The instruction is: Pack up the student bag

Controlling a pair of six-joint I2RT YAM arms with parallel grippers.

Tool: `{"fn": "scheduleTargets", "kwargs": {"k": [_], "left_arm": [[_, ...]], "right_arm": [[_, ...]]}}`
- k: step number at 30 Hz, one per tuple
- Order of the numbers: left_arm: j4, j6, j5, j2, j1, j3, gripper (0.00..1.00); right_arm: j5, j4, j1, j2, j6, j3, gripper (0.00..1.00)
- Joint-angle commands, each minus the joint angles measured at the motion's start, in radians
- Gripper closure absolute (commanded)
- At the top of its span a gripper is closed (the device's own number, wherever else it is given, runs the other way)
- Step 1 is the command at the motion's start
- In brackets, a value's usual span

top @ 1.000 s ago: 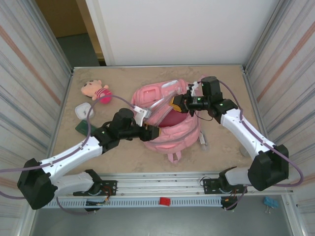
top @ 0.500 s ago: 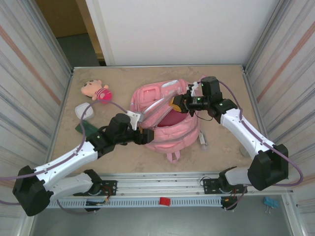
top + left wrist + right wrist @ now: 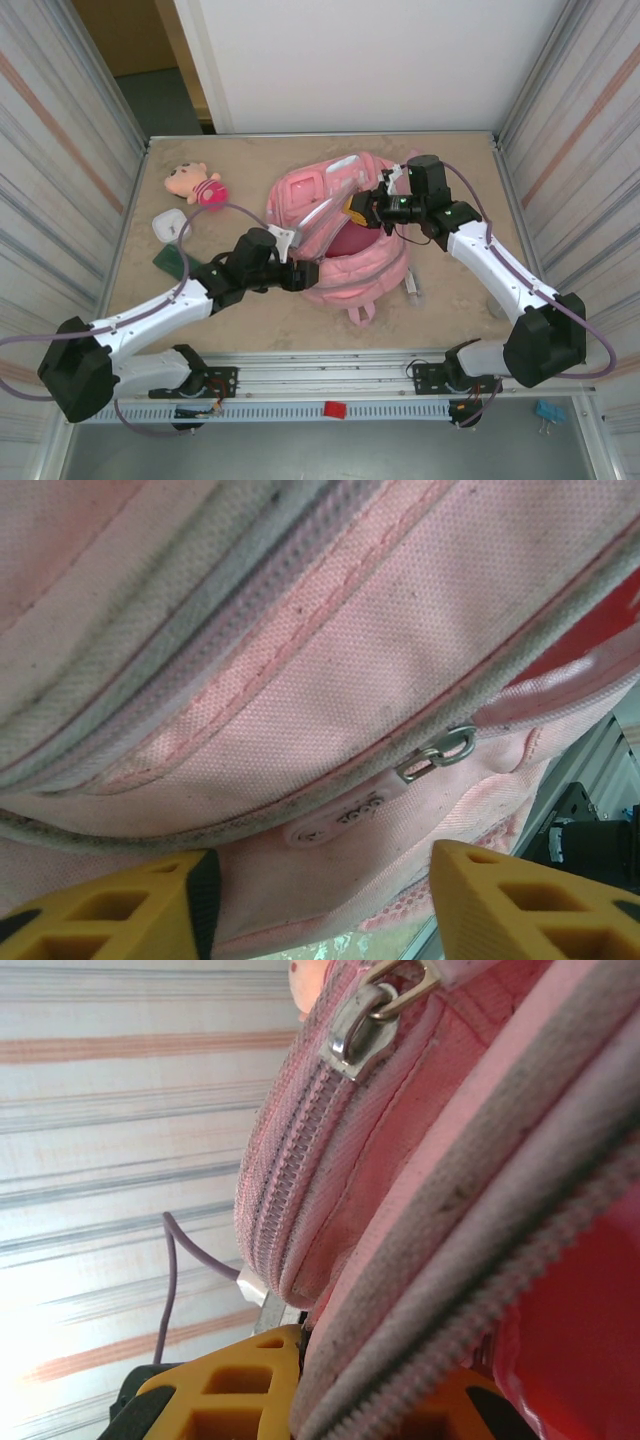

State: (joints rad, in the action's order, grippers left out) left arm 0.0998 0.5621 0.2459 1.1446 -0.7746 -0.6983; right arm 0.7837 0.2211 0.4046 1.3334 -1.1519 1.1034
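Tabletop (image 3: pixel 450 170), doll (image 3: pixel 195 184) apart from student bag (image 3: pixel 345 262); left claw (image 3: pixel 302 274) spread, right claw (image 3: pixel 362 212) pinching it

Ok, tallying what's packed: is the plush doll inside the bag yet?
No, the plush doll lies on the table, left of the student bag.

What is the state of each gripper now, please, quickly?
Left gripper: jaws apart against the student bag; whether it grips cannot be told.
Right gripper: closed on the student bag's opening edge.
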Motion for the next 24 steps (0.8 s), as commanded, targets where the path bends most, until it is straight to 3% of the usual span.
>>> {"fn": "scheduleTargets", "kwargs": {"k": [1,9,16,19,24], "left_arm": [[-0.138,-0.011,0.016,0.001,-0.009,-0.069,0.47],[-0.114,-0.019,0.019,-0.020,-0.015,-0.065,0.60],[-0.100,-0.028,0.011,-0.031,-0.017,-0.059,0.64],[-0.092,-0.031,0.004,-0.014,-0.017,-0.061,0.63],[0.012,-0.027,-0.049,0.017,-0.019,-0.093,0.50]], "right_arm": [[0.082,-0.095,0.022,-0.030,-0.009,0.050,1.00],[0.078,-0.098,0.023,-0.032,-0.009,0.037,1.00],[0.077,-0.103,0.023,-0.033,-0.009,0.036,1.00],[0.077,-0.103,0.024,-0.037,-0.009,0.036,1.00],[0.073,-0.098,0.022,-0.046,-0.009,0.031,1.00]]}}
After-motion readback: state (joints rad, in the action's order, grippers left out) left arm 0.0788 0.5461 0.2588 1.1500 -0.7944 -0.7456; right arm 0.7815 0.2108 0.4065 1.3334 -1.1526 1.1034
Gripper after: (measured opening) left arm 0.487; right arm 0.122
